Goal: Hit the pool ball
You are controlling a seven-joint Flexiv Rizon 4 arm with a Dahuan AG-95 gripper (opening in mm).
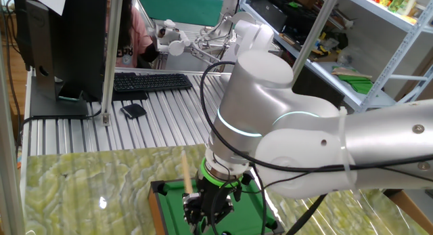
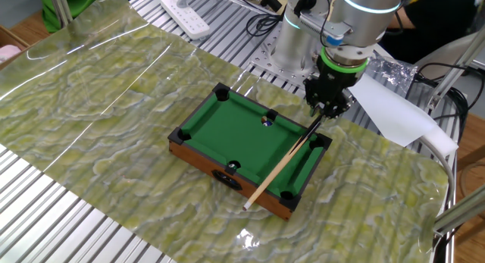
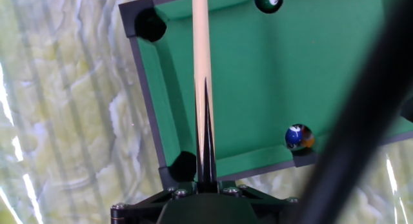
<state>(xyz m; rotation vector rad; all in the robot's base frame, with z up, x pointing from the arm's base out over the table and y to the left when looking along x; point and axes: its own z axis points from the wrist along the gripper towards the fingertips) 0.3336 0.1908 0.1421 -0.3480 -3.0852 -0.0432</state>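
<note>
Arm bent over pool table (image 2: 227, 123), jaws straight down, gripping cue stick (image 2: 280, 166).

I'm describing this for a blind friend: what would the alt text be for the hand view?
A wooden cue, held by the gripper at the bottom edge, stretches up along the left side of a mini green pool table. A dark ball sits at the top; a blue and orange ball rests by the lower right pocket.
</note>
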